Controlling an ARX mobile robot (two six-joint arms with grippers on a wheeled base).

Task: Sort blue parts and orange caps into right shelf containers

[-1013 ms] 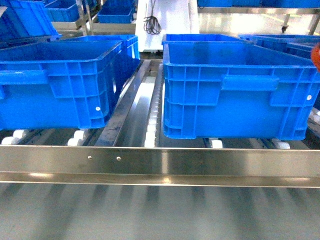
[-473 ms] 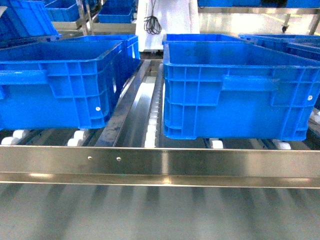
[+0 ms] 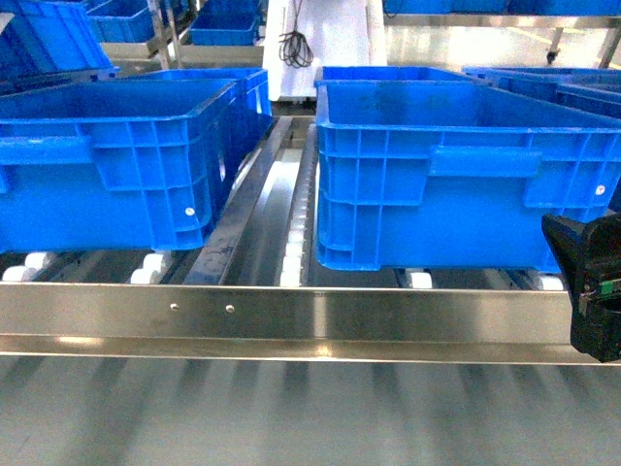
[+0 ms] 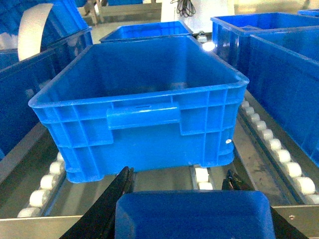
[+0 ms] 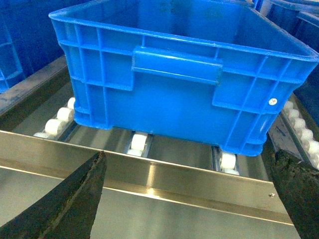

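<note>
Two big blue crates sit on a shelf with small white rollers point(image 3: 146, 267). A shiny metal rail point(image 3: 291, 316) runs along the front of the shelf, and this is the landmark.

Behind the rail on the left is the left crate point(image 3: 107, 160). In the left wrist view it sits just past the left end effector point(image 4: 179, 199). Its inside looks bare, as far as the view shows. The left end effector's two dark fingers point(image 4: 117, 191) are closed on a blue part point(image 4: 194, 214), which fills the bottom of that view. The part is on the near side of the rail, not in a crate.

Behind the rail on the right is the right crate point(image 3: 456, 175), a gap apart from the left one. Its floor is hidden.

At the far right, near the rail's right end, the black right end effector point(image 3: 592, 286) shows at the edge of the head view. In its wrist view its two dark fingers point(image 5: 75, 199) stand wide apart with nothing between them.
</note>
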